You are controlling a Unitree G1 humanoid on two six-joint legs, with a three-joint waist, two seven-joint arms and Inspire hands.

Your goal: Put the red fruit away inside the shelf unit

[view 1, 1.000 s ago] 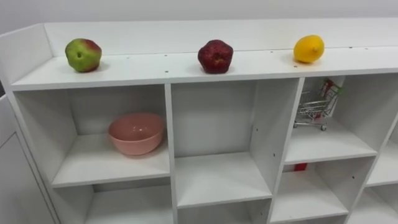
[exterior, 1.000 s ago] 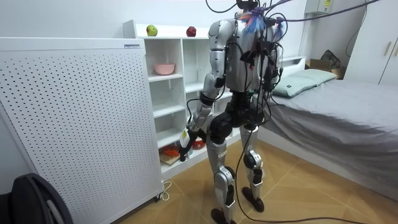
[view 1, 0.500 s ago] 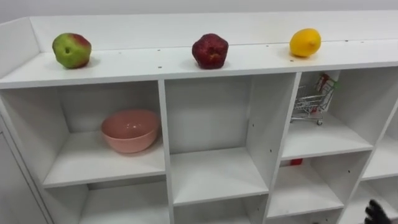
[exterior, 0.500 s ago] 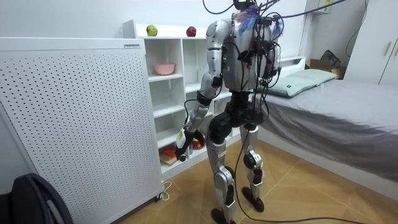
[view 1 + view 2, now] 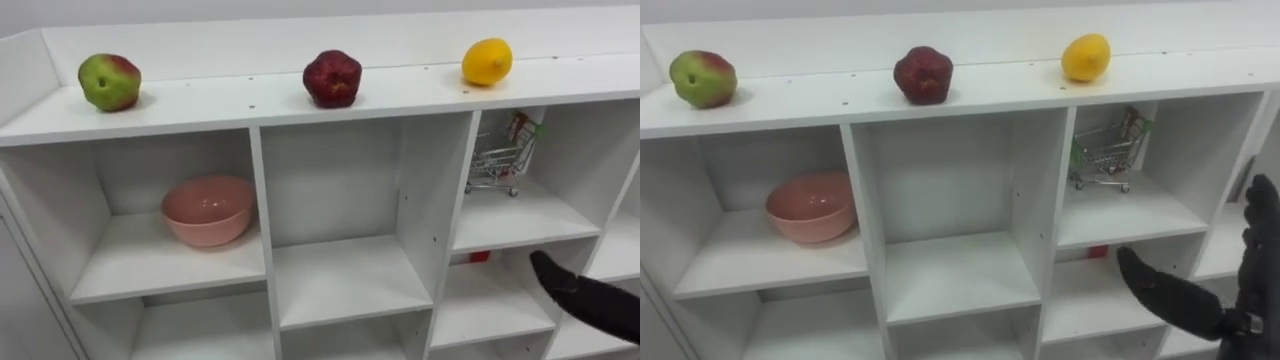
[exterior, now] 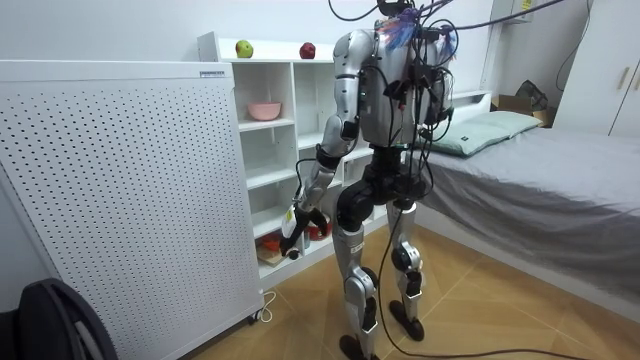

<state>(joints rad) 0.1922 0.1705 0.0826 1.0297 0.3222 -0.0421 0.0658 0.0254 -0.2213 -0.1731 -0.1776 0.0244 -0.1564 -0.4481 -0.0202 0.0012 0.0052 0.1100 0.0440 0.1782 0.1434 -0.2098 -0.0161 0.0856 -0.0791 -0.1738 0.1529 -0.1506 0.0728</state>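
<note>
Three fruits atop closet (image 5: 200, 105) — green-red apple (image 5: 109, 82), lumpy dark-red apple (image 5: 332, 78), yellow lemon (image 5: 487, 61) | right robot hand (image 5: 1170, 292) fingers straight

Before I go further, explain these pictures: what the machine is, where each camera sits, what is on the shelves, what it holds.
This is a two-legged humanoid robot standing before a white shelf unit. Two pictures come from cameras in its head, looking at the shelves; the third from a camera standing in the room. On the top board lie a green-red apple, a dark red fruit and a lemon. Below, one compartment holds a pink bowl, another a small toy shopping cart. The right robot hand shows at the lower right, open and holding nothing. The left robot hand hangs low by the shelves in the room view.
</note>
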